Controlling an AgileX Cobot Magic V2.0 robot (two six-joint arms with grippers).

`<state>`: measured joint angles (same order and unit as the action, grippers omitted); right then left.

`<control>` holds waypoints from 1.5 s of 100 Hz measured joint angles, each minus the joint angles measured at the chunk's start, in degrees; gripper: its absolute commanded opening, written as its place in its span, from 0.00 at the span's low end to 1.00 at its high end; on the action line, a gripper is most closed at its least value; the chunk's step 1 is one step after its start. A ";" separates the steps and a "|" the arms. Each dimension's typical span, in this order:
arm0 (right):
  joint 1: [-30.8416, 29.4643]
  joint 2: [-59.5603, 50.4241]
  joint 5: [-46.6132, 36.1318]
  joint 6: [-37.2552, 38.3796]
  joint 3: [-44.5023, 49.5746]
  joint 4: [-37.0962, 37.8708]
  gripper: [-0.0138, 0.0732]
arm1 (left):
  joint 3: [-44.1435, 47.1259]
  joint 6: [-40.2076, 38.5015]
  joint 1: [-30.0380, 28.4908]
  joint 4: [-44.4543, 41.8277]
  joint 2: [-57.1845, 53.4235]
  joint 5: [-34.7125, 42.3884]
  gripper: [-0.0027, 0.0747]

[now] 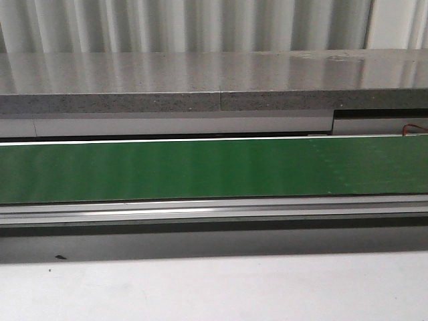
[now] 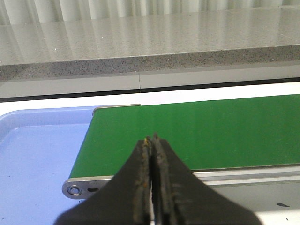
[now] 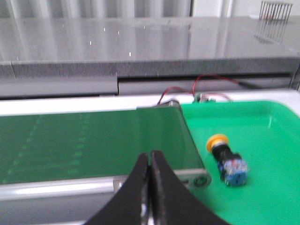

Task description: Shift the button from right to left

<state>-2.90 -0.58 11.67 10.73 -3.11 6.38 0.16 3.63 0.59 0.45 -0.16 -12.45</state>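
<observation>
The button point(image 3: 226, 159), with a yellow-orange cap, dark body and blue base block, lies on its side in the green tray point(image 3: 267, 126) in the right wrist view, just off the end of the green conveyor belt point(image 3: 89, 140). My right gripper point(image 3: 150, 157) is shut and empty, over the belt's near rail, apart from the button. My left gripper point(image 2: 153, 139) is shut and empty, over the other end of the belt point(image 2: 197, 131), beside a blue tray point(image 2: 37, 154). The front view shows only the belt point(image 1: 214, 167); neither gripper nor the button is in it.
A grey speckled counter point(image 1: 214, 77) runs behind the belt. Aluminium rails point(image 1: 214, 210) border the belt's near side. Red wires point(image 3: 206, 82) sit behind the green tray. A wire rack point(image 3: 274, 14) stands far back on the counter.
</observation>
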 measured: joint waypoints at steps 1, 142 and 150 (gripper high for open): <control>0.00 0.00 0.19 0.00 -0.34 0.00 0.08 | 0.00 0.00 0.00 0.00 0.00 0.00 0.01; -17.90 70.24 39.72 0.00 -51.66 0.00 0.80 | 0.00 0.00 0.00 0.00 0.00 0.00 0.01; -20.32 74.18 39.72 0.00 -53.17 0.00 0.80 | 0.00 0.00 0.00 0.00 0.00 0.00 0.01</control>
<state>-23.22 73.59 51.40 10.73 -56.28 6.38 0.16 3.63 0.59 0.45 -0.16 -12.45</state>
